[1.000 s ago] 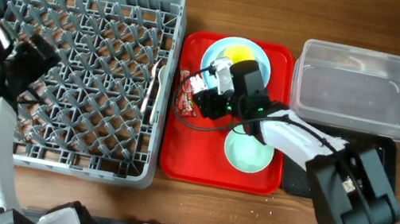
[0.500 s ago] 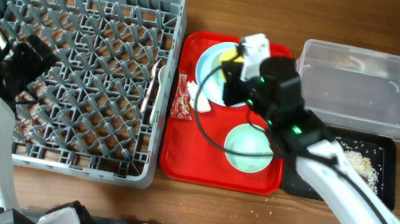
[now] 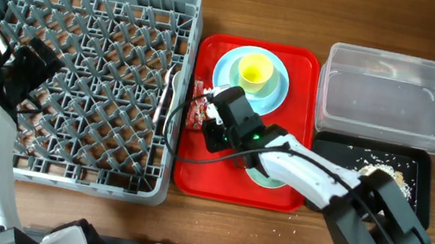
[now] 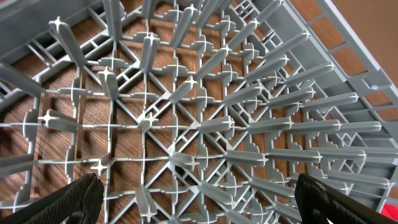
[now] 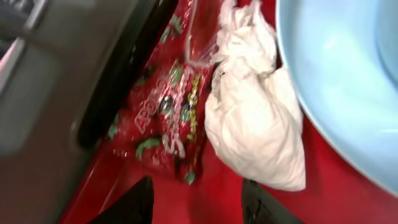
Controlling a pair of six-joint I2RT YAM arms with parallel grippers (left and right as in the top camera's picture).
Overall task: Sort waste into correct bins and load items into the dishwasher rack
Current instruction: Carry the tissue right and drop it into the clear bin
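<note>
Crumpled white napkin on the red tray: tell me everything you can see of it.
The crumpled white paper napkin is a soft, creased wad, longer than wide, lying loose on the red plastic serving tray. One long side presses against the red printed snack wrapper; the other lies by the rim of the light blue round plate. The fingers of the right gripper stand apart near its lower end, not gripping it.

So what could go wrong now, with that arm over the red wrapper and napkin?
1. The snack wrapper and napkin lie touching, so the open right tool above them might pinch both, though they may belong in different bins.
2. The blue plate, carrying the yellow cup, sits right beside the napkin; a slightly off reach could nudge it.
</note>
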